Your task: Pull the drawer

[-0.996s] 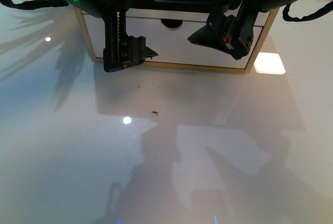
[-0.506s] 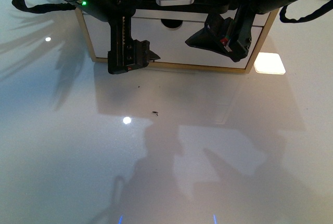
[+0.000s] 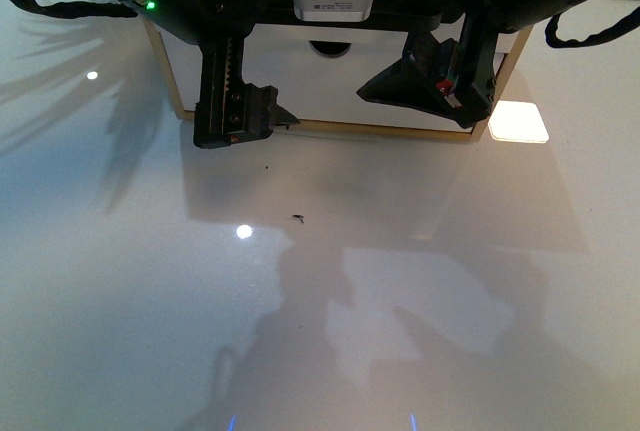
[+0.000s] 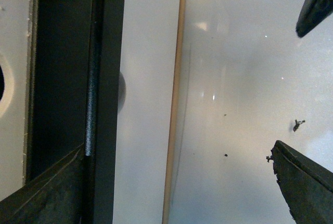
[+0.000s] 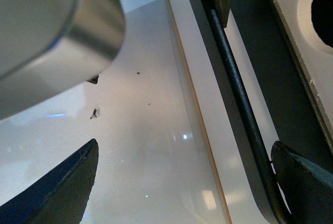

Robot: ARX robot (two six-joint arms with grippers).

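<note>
The drawer unit stands at the far edge of the table, its white front (image 3: 330, 81) with a semicircular notch (image 3: 330, 48) partly behind both arms. The drawer's black bar handle (image 4: 91, 104) (image 5: 239, 94) lies in a dark recess (image 4: 62, 78). My left gripper (image 3: 250, 123) (image 4: 179, 146) is open in front of the unit's left half, one finger (image 4: 47, 198) over the recess by the bar. Open as well, my right gripper (image 3: 430, 101) (image 5: 184, 143) hangs before the right half, with one finger (image 5: 304, 182) just beside the bar. Neither gripper holds anything.
The unit has a light wood frame (image 3: 330, 128). The glossy white table (image 3: 320, 301) carries small dark specks (image 3: 299, 218) and a bright square patch (image 3: 518, 121) right of the unit. A blurred silvery cylinder (image 5: 52, 26) fills one corner of the right wrist view.
Both grippers have shifted slightly lower in the front view, the left one also a little leftward. The drawer front has not moved.
</note>
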